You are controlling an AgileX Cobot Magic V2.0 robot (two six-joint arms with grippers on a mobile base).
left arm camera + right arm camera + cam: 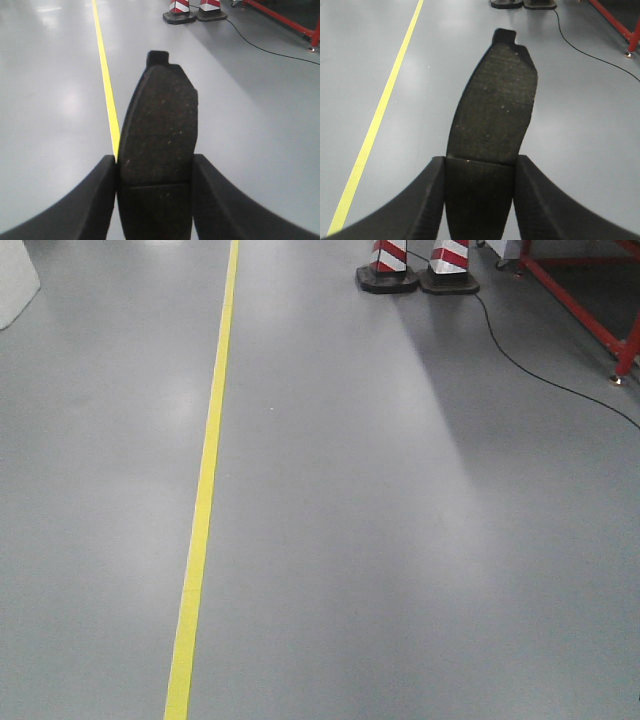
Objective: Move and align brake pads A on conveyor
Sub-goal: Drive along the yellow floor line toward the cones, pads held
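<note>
Left gripper (155,167): jaws clamped on first brake pad (159,125), gripped by its edges between both fingers, friction face to camera, tabbed end projecting past fingertips. Right gripper (480,165): clamps second brake pad (495,105) likewise, centre groove level with fingertips. Beneath both: grey floor (400,540), yellow line (205,490)

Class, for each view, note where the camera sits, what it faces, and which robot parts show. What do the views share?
Front-facing: on the robot, looking forward and down at grey floor; no robot parts show.
Left wrist: behind the left end effector, shut on the first brake pad, facing the floor.
Right wrist: behind the right end effector, shut on the second brake pad.
Shared: yellow line, striped cones.
</note>
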